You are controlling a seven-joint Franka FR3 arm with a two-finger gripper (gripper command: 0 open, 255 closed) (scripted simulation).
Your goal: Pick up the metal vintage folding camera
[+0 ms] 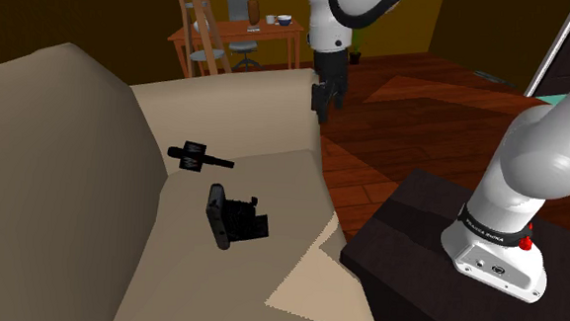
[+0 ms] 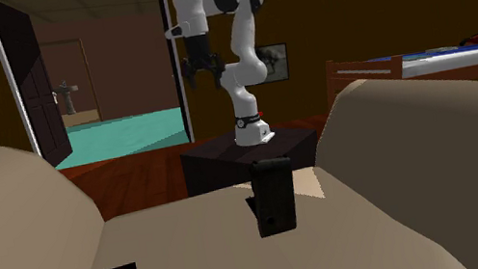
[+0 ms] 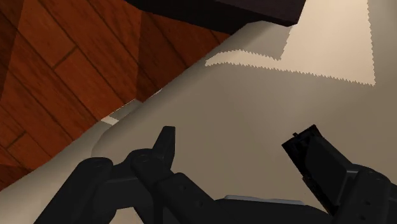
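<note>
On the seat of the broad beige sofa (image 1: 75,175), the black boxy folding camera (image 1: 236,220) rests untouched, well below the all-black two-finger tool (image 1: 322,112), which hangs released, fingers apart, holding nothing. Judged status: nothing accomplished; descent, grasp and lift outstanding.

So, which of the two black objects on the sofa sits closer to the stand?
The larger, boxy one with the raised flap; the smaller one with a protruding rod lies farther along the seat.
</note>
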